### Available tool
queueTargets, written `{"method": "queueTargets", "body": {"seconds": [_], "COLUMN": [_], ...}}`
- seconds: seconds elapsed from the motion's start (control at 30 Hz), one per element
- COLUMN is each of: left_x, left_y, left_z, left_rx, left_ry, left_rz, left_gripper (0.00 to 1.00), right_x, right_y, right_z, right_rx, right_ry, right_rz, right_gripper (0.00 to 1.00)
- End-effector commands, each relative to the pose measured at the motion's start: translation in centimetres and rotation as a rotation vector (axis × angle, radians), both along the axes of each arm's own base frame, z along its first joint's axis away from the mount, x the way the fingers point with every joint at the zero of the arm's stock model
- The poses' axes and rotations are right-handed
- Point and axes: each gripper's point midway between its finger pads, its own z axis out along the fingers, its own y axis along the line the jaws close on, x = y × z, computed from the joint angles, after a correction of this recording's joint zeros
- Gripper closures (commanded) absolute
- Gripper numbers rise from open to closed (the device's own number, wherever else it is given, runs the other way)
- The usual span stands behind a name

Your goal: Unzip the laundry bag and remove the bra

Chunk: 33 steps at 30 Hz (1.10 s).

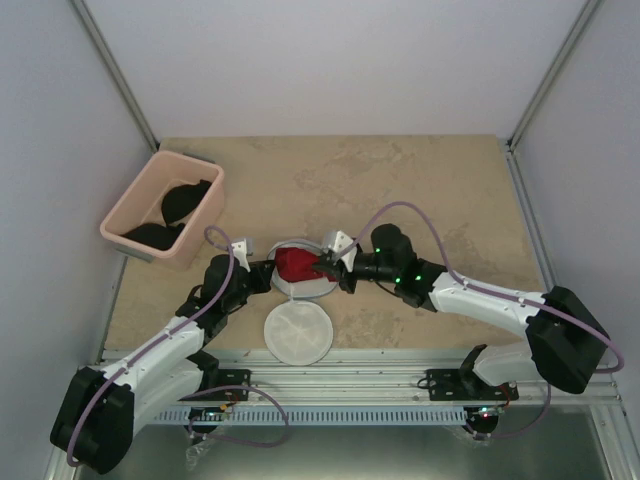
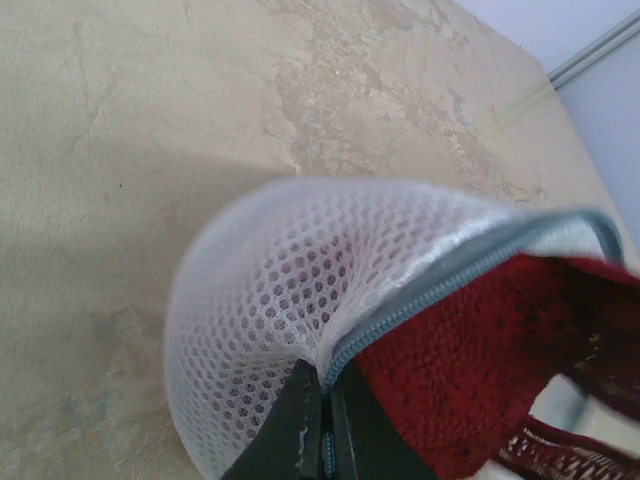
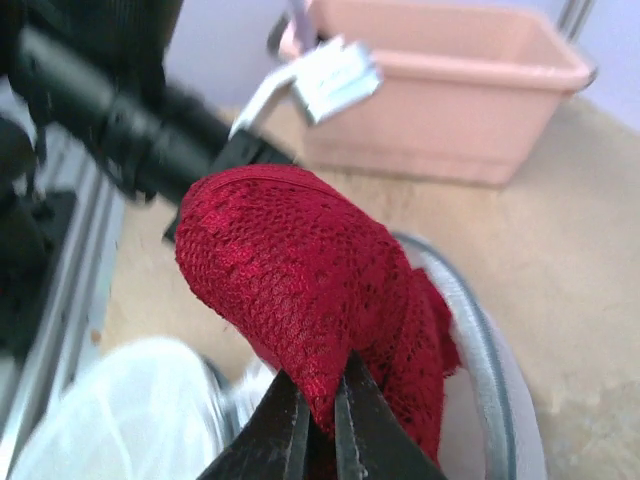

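- Bra (image 3: 290, 270): soft, light lace, half out of bag (image 2: 290, 290), mid-worktop (image 1: 420, 180).
- Right claw (image 3: 320, 405): clamped on bra's folded edge; a sound hold, though lace may snag zipper (image 2: 430, 290).
- Left claw (image 2: 322, 428): clamped on bag rim at 9 o'clock.

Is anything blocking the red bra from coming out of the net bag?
Nothing I can see. The bag is open, its round lid lying flat on the table beside it. The right tool pinches the bra, which sticks up out of it; the left tool grips the bag's edge.
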Motion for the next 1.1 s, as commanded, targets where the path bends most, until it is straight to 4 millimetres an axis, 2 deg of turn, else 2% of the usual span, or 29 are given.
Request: {"method": "queueTargets", "body": {"seconds": [0.0,0.1,0.2,0.3,0.37,0.53,0.57,0.63,0.67,0.73,0.8,0.93,1.0,1.07], "left_x": [-0.5,-0.8,-0.8,-0.9,-0.9,-1.0,-0.9,-0.9,-1.0,-1.3,-1.8,-1.1,-1.8,-1.7], "left_y": [-1.2,-1.6,-1.7,-1.9,-2.0,-2.1,-2.2,-2.6,-2.9,-3.4,-3.5,-1.1,-1.5,-1.5], "left_z": [0.7,0.8,0.8,1.1,1.2,1.4,1.7,3.3,4.4,7.2,10.1,15.5,18.6,20.7], "left_rx": [-0.04,-0.038,-0.036,-0.043,-0.047,-0.049,-0.048,-0.038,-0.026,0.028,0.106,0.204,0.18,0.121], "left_ry": [-0.02,-0.029,-0.035,-0.049,-0.058,-0.071,-0.088,-0.164,-0.214,-0.34,-0.471,-0.649,-0.716,-0.712], "left_rz": [-0.067,-0.096,-0.099,-0.116,-0.122,-0.128,-0.135,-0.174,-0.206,-0.283,-0.338,-0.203,-0.226,-0.203], "left_gripper": [1.0,1.0,1.0,1.0,1.0,1.0,0.93,0.46,0.29,0.11,0.02,0.01,0.01,0.01], "right_x": [-0.3,1.1,0.8,0.3,0.6,1.8,2.0,2.5,3.0,4.3,5.2,7.0,7.5,7.4], "right_y": [-0.5,-1.3,-1.5,-2.4,-3.0,-4.2,-4.3,-4.6,-4.7,-5.3,-5.7,-6.5,-6.2,-5.2], "right_z": [6.5,8.9,11.6,15.0,16.8,19.5,19.7,20.3,20.6,21.3,22.1,23.5,23.8,23.8], "right_rx": [0.311,0.426,0.494,0.56,0.565,0.518,0.501,0.469,0.453,0.418,0.392,0.408,0.417,0.406], "right_ry": [0.047,0.092,0.098,0.036,-0.019,-0.125,-0.138,-0.16,-0.165,-0.167,-0.163,-0.112,-0.089,-0.101], "right_rz": [0.081,0.045,0.09,0.109,0.078,-0.007,-0.015,-0.036,-0.056,-0.125,-0.187,-0.322,-0.364,-0.371], "right_gripper": [1.0,1.0,0.99,0.99,1.0,1.0,1.0,1.0,1.0,0.99,0.99,0.99,0.99,1.0]}}
